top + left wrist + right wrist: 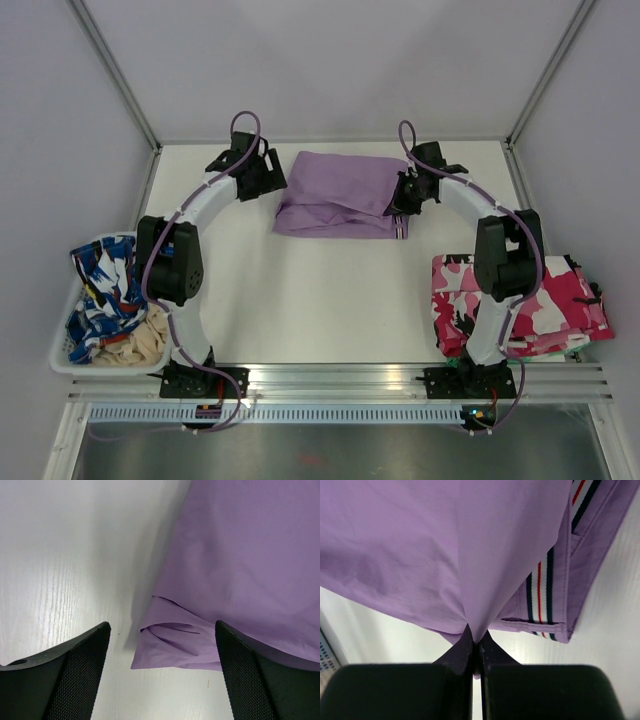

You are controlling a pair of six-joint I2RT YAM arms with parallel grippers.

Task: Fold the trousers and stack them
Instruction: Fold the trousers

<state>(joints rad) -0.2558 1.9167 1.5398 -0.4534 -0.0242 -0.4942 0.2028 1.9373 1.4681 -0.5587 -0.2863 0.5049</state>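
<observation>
In your right wrist view fingertip ends are in plain view; red-white-dark striped trim (540,597) half covered, cut off at top; folded lilac-purple thin cloth trousers (340,195) lie mid far edge of white table (320,300); right gripper (476,642) pinched tight on raised layer at trousers' right side; left gripper (161,627) spread wide, holding nothing, at trousers' left edge; you cannot tell contact there.

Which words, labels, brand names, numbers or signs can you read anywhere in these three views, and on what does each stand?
None can be read.
The trousers are plain lilac; their waistband trim bears only red, white and dark stripes.
The camouflage garment and the blue-and-white clothing show patterns, no letters.
</observation>
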